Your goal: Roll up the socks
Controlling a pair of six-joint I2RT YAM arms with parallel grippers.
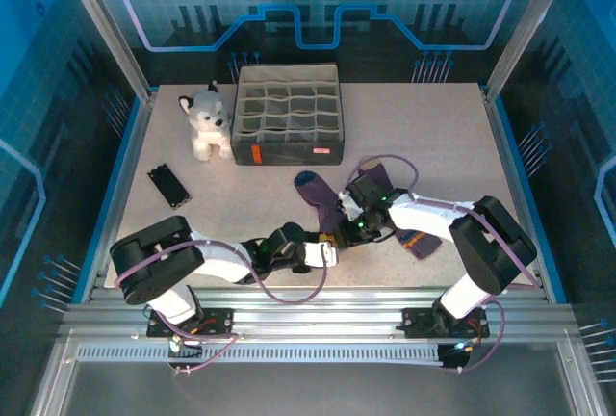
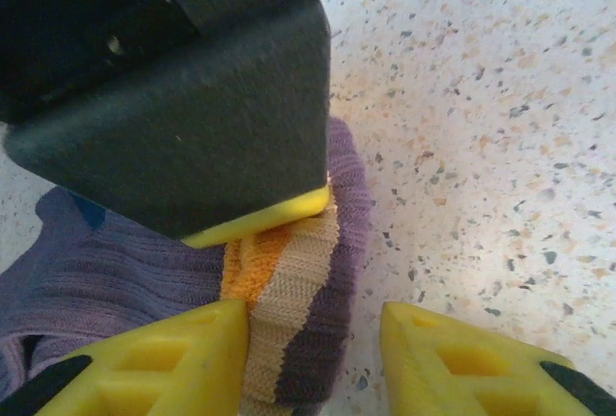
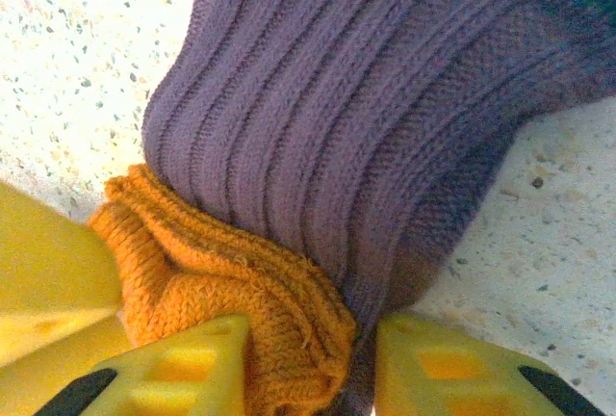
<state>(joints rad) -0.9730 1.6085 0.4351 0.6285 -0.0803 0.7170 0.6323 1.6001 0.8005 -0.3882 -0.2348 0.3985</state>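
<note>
Left gripper [image 1: 332,246] and right gripper [image 1: 351,226] met over the socks [image 1: 322,202] at mid-table, towards the near edge. The navy toe pointed far-left.

From the left wrist, the left gripper's jaws stood partly apart. One finger [image 2: 183,358] touched the striped cuff [image 2: 289,300] and the other was clear of it, so it held nothing. The right gripper's pad pressed the cuff from the far side.

From the right wrist, the jaws were closed on the bunched orange cuff.

With only that one grip, the bunched cuff could probably spring loose or slide on the table [image 1: 433,137]. The fingers sat very close and might knock together. A pull could also drag one sock and split the pair.
</note>
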